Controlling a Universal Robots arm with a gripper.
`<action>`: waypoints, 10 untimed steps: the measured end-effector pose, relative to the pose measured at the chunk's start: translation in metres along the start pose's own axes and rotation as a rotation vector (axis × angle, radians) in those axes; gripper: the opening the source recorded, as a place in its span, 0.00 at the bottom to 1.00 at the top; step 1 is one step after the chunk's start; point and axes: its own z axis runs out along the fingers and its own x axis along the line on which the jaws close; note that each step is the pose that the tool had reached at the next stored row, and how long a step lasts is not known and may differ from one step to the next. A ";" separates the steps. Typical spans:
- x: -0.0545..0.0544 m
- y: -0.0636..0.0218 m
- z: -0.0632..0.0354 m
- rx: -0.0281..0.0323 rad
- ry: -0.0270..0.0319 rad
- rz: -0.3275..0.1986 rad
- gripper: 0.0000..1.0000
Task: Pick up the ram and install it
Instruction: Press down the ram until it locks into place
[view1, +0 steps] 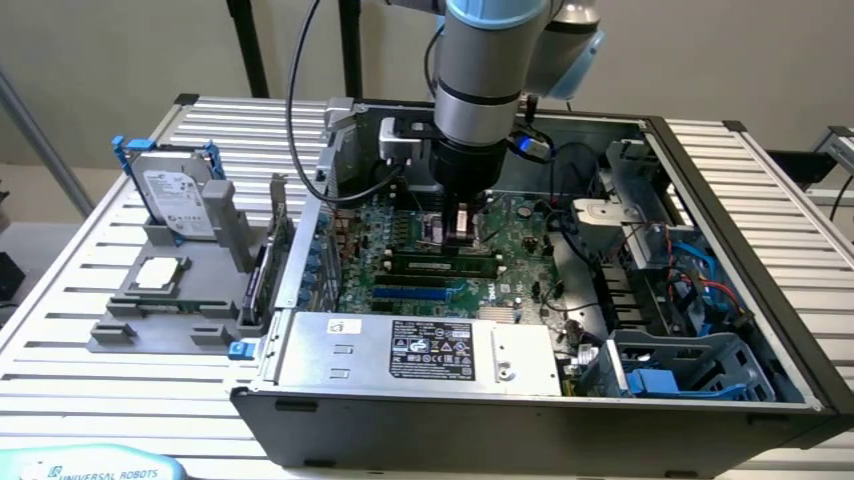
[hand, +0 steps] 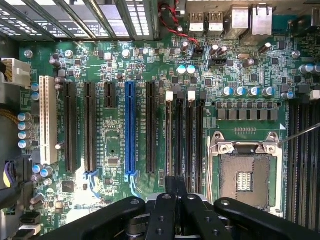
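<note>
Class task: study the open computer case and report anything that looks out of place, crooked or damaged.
Nothing looks damaged or spilled. One oddity: the processor socket on the motherboard sits empty. The ram lies level in its slot, below the gripper.

The ribbed worktop (view1: 80, 330) is showing brushed metal; the computer case (view1: 534, 425) is looking matt dark metal; the motherboard (hand: 125, 65) is gleaming glossy green.

An open computer case (view1: 747, 200) is lying on a slatted table (view1: 80, 290), its motherboard (hand: 150, 65) showing a blue slot (hand: 130, 127). At nine o'clock, a hard drive (view1: 176, 190) is standing upright in a grey holder (view1: 160, 315).
</note>
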 end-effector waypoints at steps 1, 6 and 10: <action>0.000 0.0001 0.0009 0.0009 0.0023 0.000 0.11; 0.000 0.0003 0.0066 0.0044 0.0087 0.000 0.11; 0.000 0.0005 0.0119 0.0056 0.0084 0.000 0.11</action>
